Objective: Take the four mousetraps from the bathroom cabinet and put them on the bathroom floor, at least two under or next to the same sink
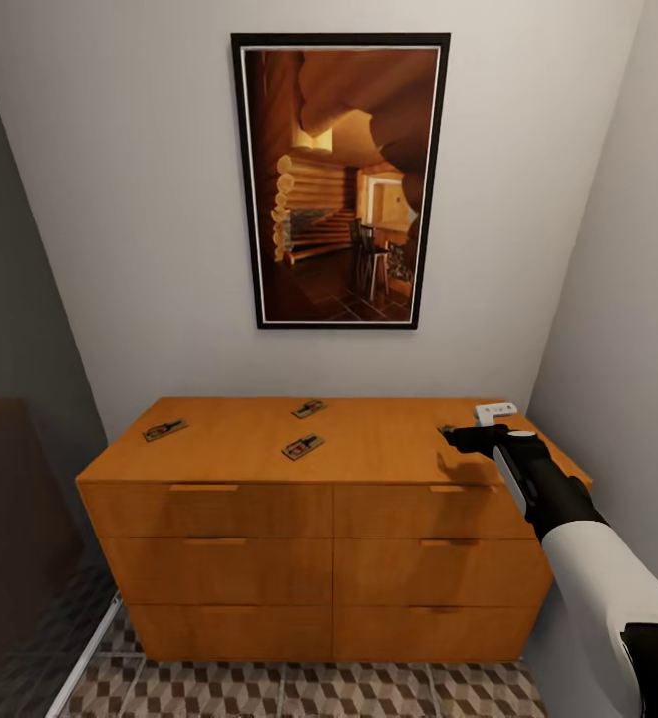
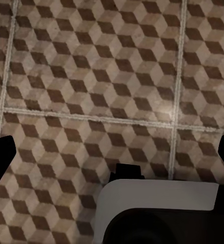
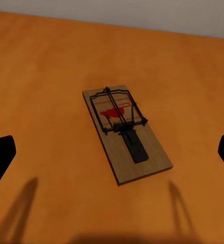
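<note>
right gripper [image 1: 466, 436] hangs wide open and empty over a trap [image 3: 125, 131] at the cabinet's [image 1: 369, 449] right end. no writing is readable anywhere. left gripper [image 2: 112, 152], open, empty, faces the floor [image 2: 91, 76].

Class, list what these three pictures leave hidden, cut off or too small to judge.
- Fourth mousetrap: in the head view the right tool covers all but a corner.
- Drawer contents: hidden behind the cabinet fronts in the head view.
- The three mousetraps on the cabinet top: too small in the head view to read their wire parts.
</note>
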### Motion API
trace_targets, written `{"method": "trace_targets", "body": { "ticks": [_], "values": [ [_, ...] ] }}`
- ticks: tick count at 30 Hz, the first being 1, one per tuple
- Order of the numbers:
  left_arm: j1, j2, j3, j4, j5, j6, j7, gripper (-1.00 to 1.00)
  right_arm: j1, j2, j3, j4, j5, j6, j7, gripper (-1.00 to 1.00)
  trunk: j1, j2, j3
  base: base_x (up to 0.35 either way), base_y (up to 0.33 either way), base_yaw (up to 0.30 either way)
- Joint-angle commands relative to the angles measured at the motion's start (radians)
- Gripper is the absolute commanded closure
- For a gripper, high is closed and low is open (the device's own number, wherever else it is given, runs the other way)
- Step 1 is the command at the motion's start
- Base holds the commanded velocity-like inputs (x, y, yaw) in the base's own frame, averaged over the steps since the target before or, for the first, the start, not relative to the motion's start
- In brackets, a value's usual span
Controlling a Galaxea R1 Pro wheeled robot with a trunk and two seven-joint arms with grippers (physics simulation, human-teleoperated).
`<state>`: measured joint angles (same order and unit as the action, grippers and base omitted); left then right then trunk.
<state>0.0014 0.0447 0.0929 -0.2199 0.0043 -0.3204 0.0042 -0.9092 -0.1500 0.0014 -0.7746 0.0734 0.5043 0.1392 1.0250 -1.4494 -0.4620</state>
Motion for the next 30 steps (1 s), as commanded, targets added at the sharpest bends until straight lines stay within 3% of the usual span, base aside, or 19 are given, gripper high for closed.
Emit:
{"method": "trace_targets", "body": {
  "ticks": [1, 11, 16, 17, 18, 23, 30],
  "values": [
    [0.000, 0.000, 0.002, -0.001, 0.000, -0.002, 0.000, -1.00, 0.000, 0.000, 0.000, -0.002, 0.008, 0.005, 0.006, -1.00, 0.000, -0.001, -0.003, 0.000, 0.000, 0.000],
    [0.000, 0.000, 0.002, -0.001, 0.000, -0.002, 0.000, -1.00, 0.000, -0.011, -0.013, -0.002, 0.006, 0.005, 0.017, -1.00, 0.000, -0.001, -0.017, 0.000, 0.000, 0.000],
    [0.000, 0.000, 0.002, -0.001, 0.000, -0.002, 0.000, -1.00, 0.000, -0.027, -0.077, -0.002, 0.007, 0.005, 0.107, -1.00, 0.000, -0.001, -0.019, 0.000, 0.000, 0.000],
    [0.000, 0.000, 0.002, -0.001, 0.000, -0.002, 0.000, -1.00, 0.000, -0.034, -0.131, -0.002, 0.008, 0.005, 0.148, -1.00, 0.000, -0.001, -0.019, 0.000, 0.000, 0.000],
    [0.000, 0.000, 0.002, -0.001, 0.000, -0.002, 0.000, -1.00, 0.000, -0.036, -0.150, -0.002, 0.008, 0.005, 0.158, -1.00, 0.000, -0.001, -0.019, 0.000, 0.000, 0.000],
    [0.000, 0.000, 0.002, -0.001, 0.000, -0.002, 0.000, -1.00, 0.000, -0.041, -0.177, -0.002, 0.010, 0.005, 0.173, -1.00, 0.000, -0.001, -0.019, 0.000, 0.000, 0.000],
    [0.000, 0.000, 0.002, -0.001, 0.000, -0.002, 0.000, -1.00, 0.000, -0.042, -0.183, -0.002, 0.011, 0.004, 0.177, -1.00, 0.000, -0.001, -0.019, 0.000, 0.000, 0.000]
  ]
}}
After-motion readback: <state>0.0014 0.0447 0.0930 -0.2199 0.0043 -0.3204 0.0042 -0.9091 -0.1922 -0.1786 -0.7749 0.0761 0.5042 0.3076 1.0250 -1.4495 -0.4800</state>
